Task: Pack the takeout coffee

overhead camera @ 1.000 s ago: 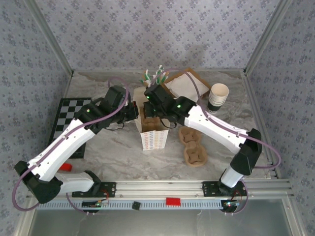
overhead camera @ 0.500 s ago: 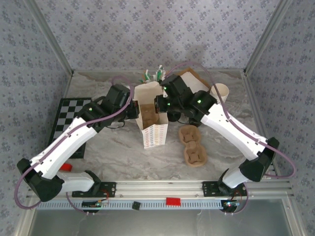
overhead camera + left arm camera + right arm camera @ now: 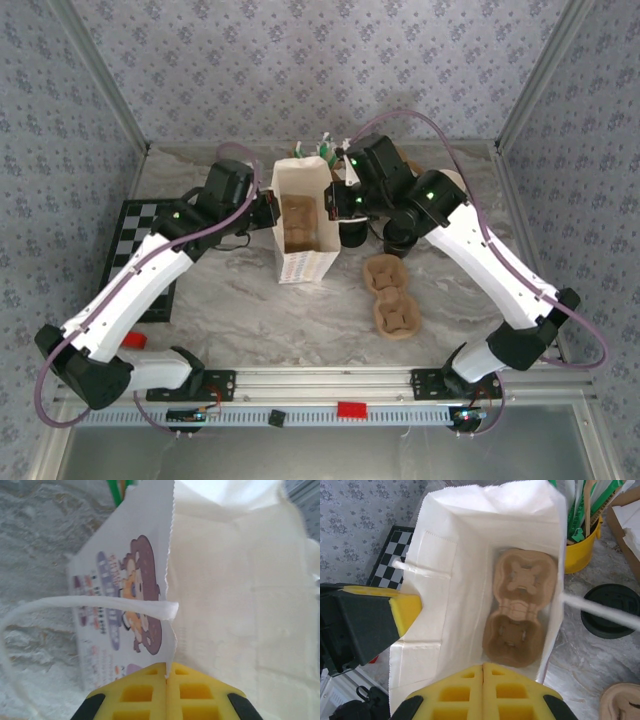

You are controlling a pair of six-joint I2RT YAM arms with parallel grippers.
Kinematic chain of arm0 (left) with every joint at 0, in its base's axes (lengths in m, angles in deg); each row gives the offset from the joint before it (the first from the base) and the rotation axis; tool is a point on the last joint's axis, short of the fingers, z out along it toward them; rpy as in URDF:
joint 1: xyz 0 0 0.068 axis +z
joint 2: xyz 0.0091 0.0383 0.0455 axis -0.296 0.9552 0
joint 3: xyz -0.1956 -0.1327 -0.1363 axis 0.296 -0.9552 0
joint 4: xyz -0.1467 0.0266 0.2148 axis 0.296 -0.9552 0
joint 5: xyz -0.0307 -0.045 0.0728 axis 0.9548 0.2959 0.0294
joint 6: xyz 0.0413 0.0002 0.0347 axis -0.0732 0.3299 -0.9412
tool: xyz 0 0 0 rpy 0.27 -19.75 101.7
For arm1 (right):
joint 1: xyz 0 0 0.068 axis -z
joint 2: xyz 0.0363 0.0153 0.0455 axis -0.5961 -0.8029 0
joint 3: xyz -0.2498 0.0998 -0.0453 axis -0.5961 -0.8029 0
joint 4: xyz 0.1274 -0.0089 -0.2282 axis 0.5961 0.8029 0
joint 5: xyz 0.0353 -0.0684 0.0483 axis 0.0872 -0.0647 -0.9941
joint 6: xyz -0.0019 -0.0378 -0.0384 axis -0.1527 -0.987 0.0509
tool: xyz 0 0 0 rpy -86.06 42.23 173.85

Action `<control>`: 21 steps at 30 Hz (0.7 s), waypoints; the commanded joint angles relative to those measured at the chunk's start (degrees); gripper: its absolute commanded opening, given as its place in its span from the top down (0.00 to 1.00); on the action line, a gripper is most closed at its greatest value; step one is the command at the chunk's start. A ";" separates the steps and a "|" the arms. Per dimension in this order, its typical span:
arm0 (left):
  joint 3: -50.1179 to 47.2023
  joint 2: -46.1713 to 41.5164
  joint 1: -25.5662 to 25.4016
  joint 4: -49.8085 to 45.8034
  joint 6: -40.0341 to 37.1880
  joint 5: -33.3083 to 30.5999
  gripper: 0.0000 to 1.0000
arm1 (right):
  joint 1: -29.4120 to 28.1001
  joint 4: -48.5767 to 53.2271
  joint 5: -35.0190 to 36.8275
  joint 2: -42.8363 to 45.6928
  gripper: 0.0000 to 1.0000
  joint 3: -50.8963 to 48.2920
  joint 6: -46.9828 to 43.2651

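Right wrist: left fingers (image 3: 405, 611) pinch bag rim, right fingers (image 3: 455, 695) shut with no rim between them; carrier (image 3: 520, 605) inside.

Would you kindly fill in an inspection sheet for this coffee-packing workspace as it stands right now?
Surface: marbled tabletop, no spills seen.
Job's things: white paper bag standing open, one pulp cup carrier lying flat inside; one spare carrier on the table to its right; black lid beside the bag.
Clutter: chessboard at left; red object near the left base; yellow pot of straws behind the bag.
Grippers: left tool shut on the bag's left wall; right tool shut, not gripping its right wall.
Cables: purple cable looping along each arm, clear of the bag.
Surroundings: patterned walls, metal frame.
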 commanded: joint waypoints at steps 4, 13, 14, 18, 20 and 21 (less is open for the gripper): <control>-0.08 -2.12 0.21 3.63 -3.15 3.06 1.00 | 1.59 3.04 -2.80 1.44 0.99 2.19 -0.82; -0.58 -3.06 3.64 5.05 4.44 8.02 1.00 | 3.46 5.77 -4.38 2.26 0.98 4.18 -0.99; -0.60 -3.12 3.66 5.04 4.79 8.32 1.00 | 3.55 5.95 -4.47 2.42 0.97 4.51 -0.99; -0.60 -3.34 4.46 3.03 5.77 7.80 1.00 | 4.01 7.36 -4.81 2.80 0.95 5.87 -1.25; -1.86 -3.47 5.42 3.02 7.04 8.65 1.00 | 4.42 8.13 -4.91 3.06 0.95 6.21 -1.30; -2.80 -3.65 6.05 3.85 7.53 9.91 1.00 | 4.80 8.48 -5.08 3.16 0.95 6.30 -1.20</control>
